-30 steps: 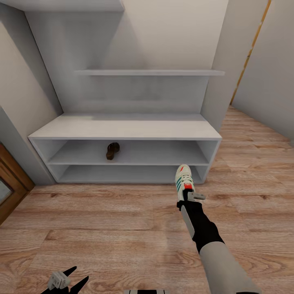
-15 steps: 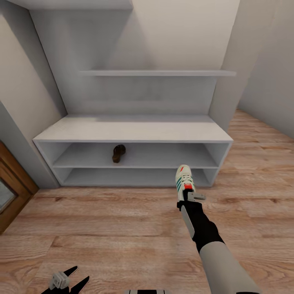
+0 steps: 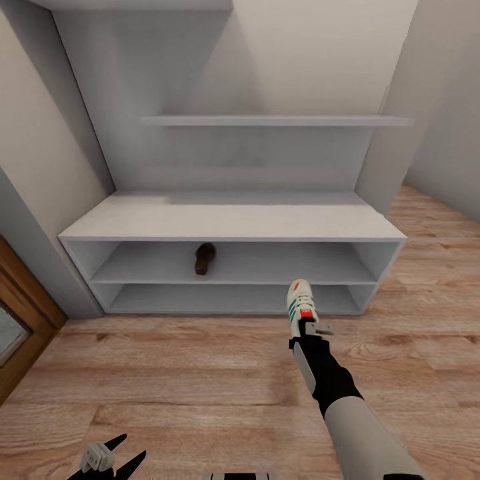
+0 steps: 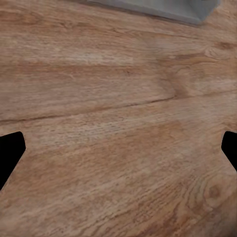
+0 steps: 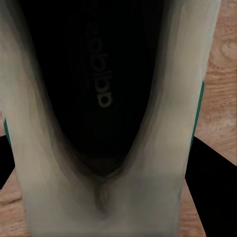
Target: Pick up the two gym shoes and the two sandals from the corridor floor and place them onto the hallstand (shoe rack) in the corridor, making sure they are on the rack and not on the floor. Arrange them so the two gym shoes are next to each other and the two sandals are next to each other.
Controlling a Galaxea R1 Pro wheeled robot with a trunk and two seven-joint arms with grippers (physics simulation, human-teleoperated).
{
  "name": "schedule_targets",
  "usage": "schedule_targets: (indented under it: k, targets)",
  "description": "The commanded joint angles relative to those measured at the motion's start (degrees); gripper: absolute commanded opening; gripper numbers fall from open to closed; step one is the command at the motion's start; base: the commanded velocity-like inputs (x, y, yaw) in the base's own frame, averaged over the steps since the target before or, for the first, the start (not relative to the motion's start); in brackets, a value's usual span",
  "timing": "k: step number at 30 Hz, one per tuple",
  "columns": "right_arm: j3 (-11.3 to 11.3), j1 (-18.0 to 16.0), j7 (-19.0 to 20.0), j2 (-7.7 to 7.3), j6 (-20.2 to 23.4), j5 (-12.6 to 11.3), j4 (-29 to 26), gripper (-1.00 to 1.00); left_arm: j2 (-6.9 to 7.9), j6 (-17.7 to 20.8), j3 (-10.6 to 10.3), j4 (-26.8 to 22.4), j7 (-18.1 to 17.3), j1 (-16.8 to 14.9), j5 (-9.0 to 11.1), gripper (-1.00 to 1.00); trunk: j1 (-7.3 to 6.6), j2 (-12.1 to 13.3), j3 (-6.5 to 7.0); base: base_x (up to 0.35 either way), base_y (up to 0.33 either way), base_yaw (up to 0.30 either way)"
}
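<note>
The pale grey hallstand (image 3: 233,217) stands ahead against the wall. One brown sandal (image 3: 205,259) lies on the upper of its two low shelves, left of middle. My right gripper (image 3: 309,327) is shut on the heel of a cream-white gym shoe (image 3: 299,301) with green stripes, held toe forward above the corridor floor (image 3: 200,373), in front of the rack's lower shelf. The right wrist view looks into the shoe's dark opening (image 5: 103,94). Low at the left, my left gripper (image 3: 113,457) is open over bare planks (image 4: 118,98), its fingertips (image 4: 10,153) wide apart.
A wooden door frame (image 3: 20,313) juts in at the left beside the rack. A wall shelf (image 3: 267,121) hangs above the bench top. A grey wall (image 3: 447,133) closes the right side, with floor running past the rack's right end.
The whole picture has shifted: the rack sits further right and slightly larger, so the camera moved. The right gripper still holds the gym shoe the same way. The left gripper is unchanged.
</note>
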Motion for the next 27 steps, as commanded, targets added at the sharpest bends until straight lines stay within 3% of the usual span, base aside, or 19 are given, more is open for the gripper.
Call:
schedule_targets:
  k: [1, 15, 27]
  targets:
    - [-0.10, -0.03, -0.21, 0.05, 0.26, 0.01, 0.02, -1.00, -0.08, -0.30, 0.05, 0.07, -0.21, -0.04, 0.06, 1.00, 0.01, -0.02, -0.05, 0.127, 0.068, 0.000]
    - [-0.21, -0.03, -0.34, 0.05, 0.30, 0.17, -0.28, -1.00, -0.34, -0.30, -0.03, -0.04, -0.21, -0.04, 0.03, 1.00, 0.01, -0.02, -0.78, 0.021, 0.007, 0.127]
    - [-0.51, -0.03, -0.38, 0.05, 0.30, 0.17, -0.37, -1.00, -0.42, -0.30, -0.01, -0.04, -0.21, -0.04, 0.10, 1.00, 0.01, -0.02, -0.83, 0.314, 0.000, 0.010]
